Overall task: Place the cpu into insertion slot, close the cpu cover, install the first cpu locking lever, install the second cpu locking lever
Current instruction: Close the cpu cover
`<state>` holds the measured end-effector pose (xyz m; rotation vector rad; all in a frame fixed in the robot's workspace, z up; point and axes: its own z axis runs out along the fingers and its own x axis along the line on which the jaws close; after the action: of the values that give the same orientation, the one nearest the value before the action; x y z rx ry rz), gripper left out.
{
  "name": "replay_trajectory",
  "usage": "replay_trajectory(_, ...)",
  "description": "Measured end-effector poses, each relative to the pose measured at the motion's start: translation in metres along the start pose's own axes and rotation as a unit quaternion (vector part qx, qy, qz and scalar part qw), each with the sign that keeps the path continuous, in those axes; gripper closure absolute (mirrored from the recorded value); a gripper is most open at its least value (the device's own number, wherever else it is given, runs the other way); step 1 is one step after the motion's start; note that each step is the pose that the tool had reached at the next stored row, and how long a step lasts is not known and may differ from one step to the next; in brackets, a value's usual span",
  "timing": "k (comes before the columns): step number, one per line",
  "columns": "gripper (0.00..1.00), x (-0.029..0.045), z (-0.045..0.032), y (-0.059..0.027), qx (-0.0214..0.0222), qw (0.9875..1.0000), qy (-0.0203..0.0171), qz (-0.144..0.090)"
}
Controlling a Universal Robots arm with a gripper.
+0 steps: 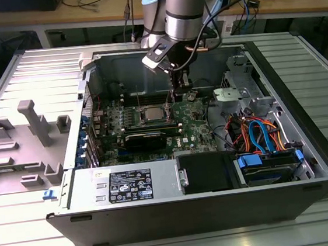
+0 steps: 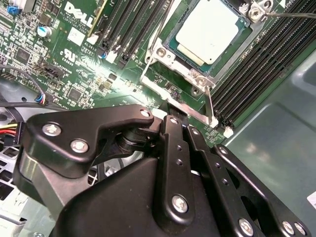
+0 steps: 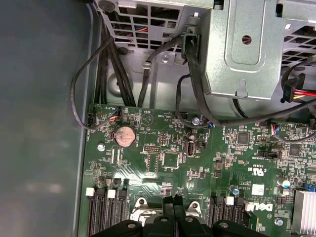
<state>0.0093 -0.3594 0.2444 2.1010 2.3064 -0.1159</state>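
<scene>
The cpu (image 2: 213,30) lies flat in the insertion slot (image 2: 183,55), its dull silver top showing through the cut-out of the cpu cover (image 2: 168,53), which lies down over it. In the exterior view the cpu (image 1: 151,114) sits mid-board. A thin wire locking lever (image 2: 157,37) runs along one side of the socket, and another lever (image 2: 209,104) ends by the memory slots. My gripper (image 2: 181,123) hangs just off the socket's corner, its black fingers (image 2: 170,148) pressed together beside a silvery bar (image 2: 173,101). The gripper (image 3: 175,200) and the gripper (image 1: 176,100) stand low over the board.
Long black memory slots (image 2: 256,74) flank the socket on both sides. A black graphics card (image 1: 145,138) lies in front of the socket. Loose cables (image 3: 106,74) and a metal drive cage (image 3: 247,49) crowd the right side, and the case wall (image 3: 39,123) is on the far side. A power supply (image 1: 126,183) fills the case front.
</scene>
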Motion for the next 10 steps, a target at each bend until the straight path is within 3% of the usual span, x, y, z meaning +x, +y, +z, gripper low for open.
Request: replay_trajectory(10, 0.89, 0.0006, 0.0004, -0.0066, 0.0, 1.0, 0.0, 0.0)
